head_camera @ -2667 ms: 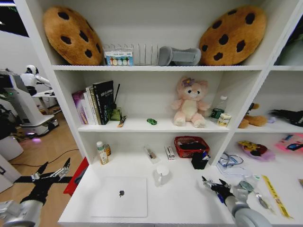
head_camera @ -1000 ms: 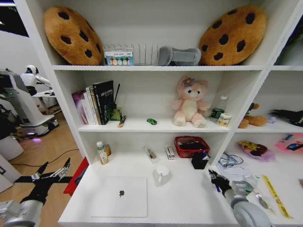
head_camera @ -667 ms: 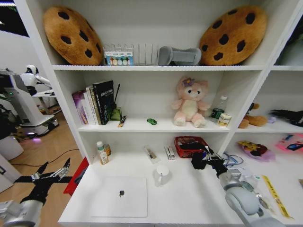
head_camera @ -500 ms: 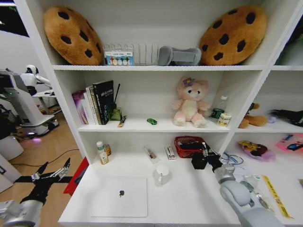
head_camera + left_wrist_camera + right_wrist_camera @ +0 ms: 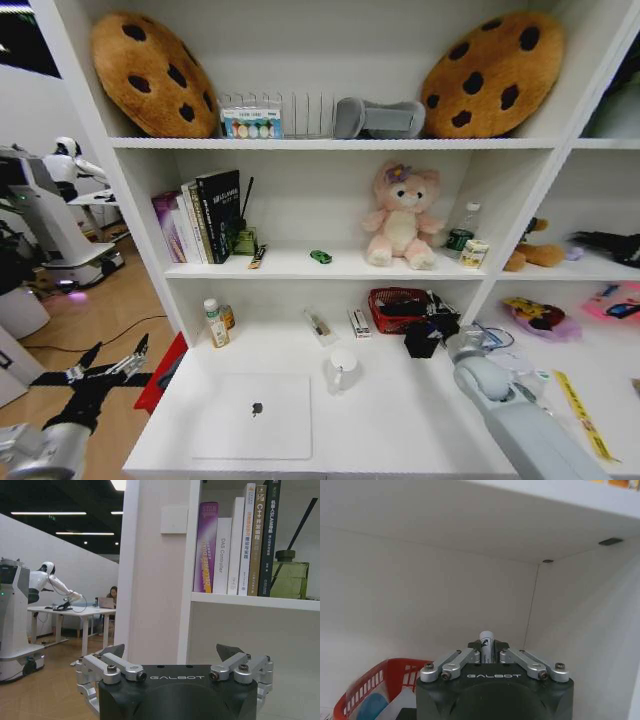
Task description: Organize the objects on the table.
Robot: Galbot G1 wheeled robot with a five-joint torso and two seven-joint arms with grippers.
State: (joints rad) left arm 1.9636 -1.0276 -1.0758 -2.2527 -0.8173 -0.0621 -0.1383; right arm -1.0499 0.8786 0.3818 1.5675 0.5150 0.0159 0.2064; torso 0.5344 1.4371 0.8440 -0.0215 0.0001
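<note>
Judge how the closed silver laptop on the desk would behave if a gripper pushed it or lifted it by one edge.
The laptop lies closed and flat on the table, so it would probably slide as one stiff slab rather than tip or roll. Its smooth metal lid looks slippery for fingers. Being wide and thin, it likely feels heavy and awkward when lifted by one edge.

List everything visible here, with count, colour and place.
laptop: one, silver, closed, front left of table
toy car: one, green, middle shelf
basket: one, red, back of table
cup: one, white, right of laptop
books: several, mixed colours, middle shelf
plush toy: one, pink, middle shelf
cookie cushions: two, brown, top shelf
left hand: open, low off table's left end
right hand: shut on small white cylinder, by basket
</note>
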